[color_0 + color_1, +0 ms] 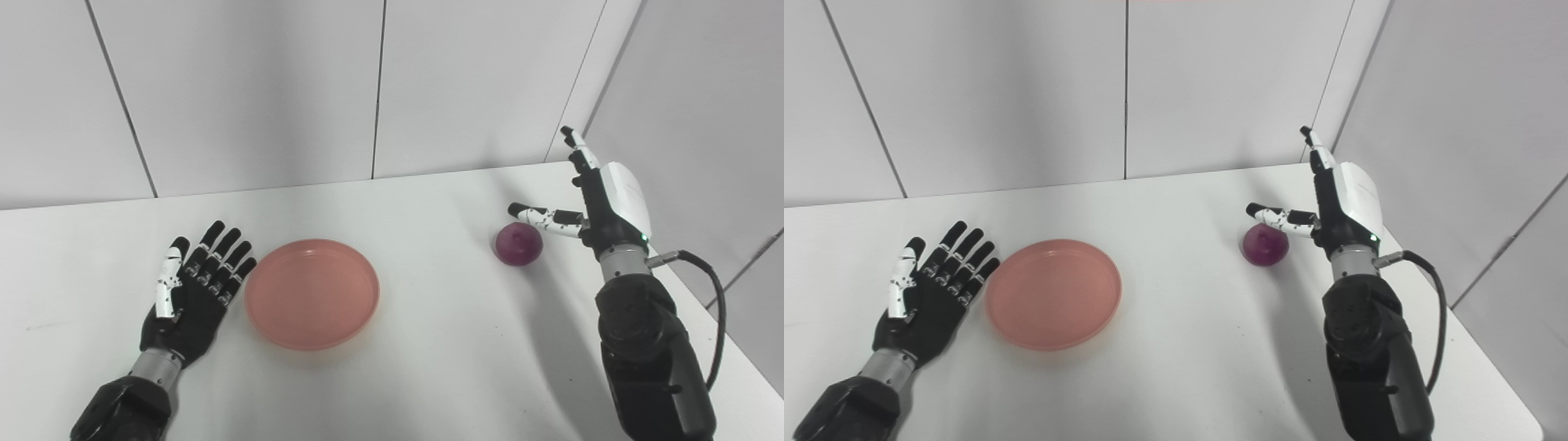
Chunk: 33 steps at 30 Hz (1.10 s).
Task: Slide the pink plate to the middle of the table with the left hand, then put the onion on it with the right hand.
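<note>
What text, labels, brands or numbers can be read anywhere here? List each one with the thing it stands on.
None: no readable text in either view.
The pink plate is plain, the onion bears no sticker, and the table and the wall panels carry no print.
The left hand and the right hand show only small black dots on white parts, and a green light at the right wrist, no letters.

Plate point(312, 294) left of onion point(518, 244)
</note>
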### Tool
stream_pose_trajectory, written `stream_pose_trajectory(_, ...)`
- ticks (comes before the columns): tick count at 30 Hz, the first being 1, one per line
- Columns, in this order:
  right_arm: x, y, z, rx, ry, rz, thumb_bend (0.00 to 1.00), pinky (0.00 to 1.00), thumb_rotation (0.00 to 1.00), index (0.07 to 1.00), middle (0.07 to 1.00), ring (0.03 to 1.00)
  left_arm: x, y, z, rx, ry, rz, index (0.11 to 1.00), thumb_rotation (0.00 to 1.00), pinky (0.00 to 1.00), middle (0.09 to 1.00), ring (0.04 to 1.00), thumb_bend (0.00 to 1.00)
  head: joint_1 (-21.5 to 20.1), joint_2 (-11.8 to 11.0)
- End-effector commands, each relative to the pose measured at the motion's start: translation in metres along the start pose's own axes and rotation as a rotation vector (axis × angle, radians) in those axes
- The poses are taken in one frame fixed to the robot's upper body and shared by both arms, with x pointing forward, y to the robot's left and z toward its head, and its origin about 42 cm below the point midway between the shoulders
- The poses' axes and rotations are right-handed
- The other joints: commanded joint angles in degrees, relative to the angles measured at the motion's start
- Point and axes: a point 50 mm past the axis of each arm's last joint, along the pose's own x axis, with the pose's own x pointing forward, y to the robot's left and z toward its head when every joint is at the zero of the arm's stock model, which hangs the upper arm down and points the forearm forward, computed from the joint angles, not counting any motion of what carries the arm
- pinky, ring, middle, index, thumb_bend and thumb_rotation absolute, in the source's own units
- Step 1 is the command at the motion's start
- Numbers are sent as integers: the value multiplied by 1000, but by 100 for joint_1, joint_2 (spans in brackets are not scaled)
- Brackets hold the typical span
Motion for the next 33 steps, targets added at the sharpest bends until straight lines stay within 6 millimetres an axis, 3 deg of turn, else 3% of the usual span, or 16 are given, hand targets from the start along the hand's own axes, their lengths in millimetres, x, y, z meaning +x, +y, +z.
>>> stream_pose_trajectory(1, 8, -16, 1, -20, -14, -32, 1000, 778, 288, 971, 950, 904, -17, 25, -25, -20, 112, 113, 944, 1000, 963, 958, 955, 377, 3, 3)
stream_pose_trajectory(12, 17, -6, -23, -37, 28, 105, 1000, 830, 337, 985, 977, 931, -18, 24, -23, -17, 114, 116, 942, 1000, 967, 958, 957, 374, -2, 40)
stream_pose_trajectory(23, 24, 2, -32, -71, 57, 183, 1000, 852, 339, 977, 972, 945, -19, 25, -23, -20, 115, 124, 939, 1000, 961, 953, 951, 373, -38, 50)
stream_pose_trajectory(33, 30, 7, -36, -109, 65, 242, 1000, 832, 404, 973, 960, 926, -19, 23, -23, -25, 117, 116, 945, 1000, 966, 957, 954, 375, -33, 75)
